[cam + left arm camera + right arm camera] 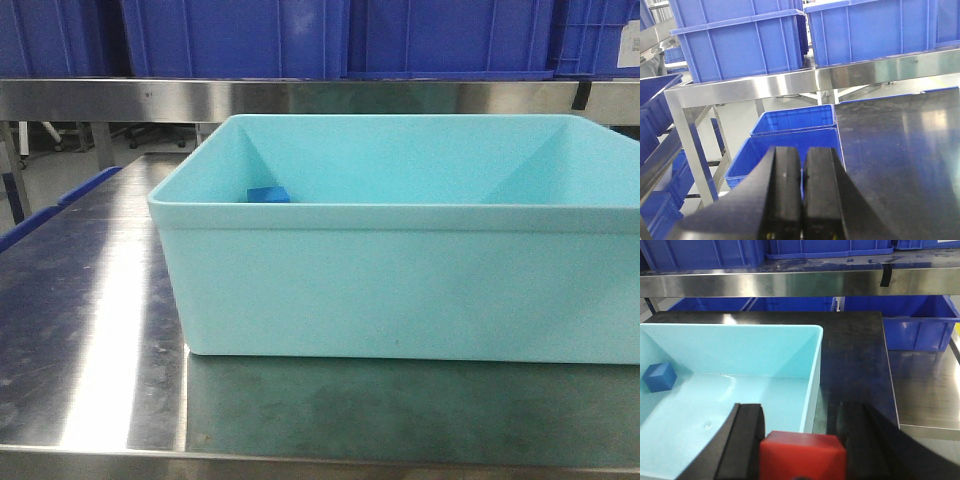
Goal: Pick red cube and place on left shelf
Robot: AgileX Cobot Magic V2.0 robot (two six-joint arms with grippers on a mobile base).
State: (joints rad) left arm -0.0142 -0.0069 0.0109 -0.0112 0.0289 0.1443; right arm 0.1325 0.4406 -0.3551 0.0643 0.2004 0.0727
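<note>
Now | right claw (803, 442) grips red cube (802, 459) | left claw (802, 195) clenched | steel table (90, 300), blue crates (230, 35) above

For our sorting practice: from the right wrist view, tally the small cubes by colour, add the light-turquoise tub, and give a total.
red cube: 1
blue block: 1
light-turquoise tub: 1
Total: 3
</note>
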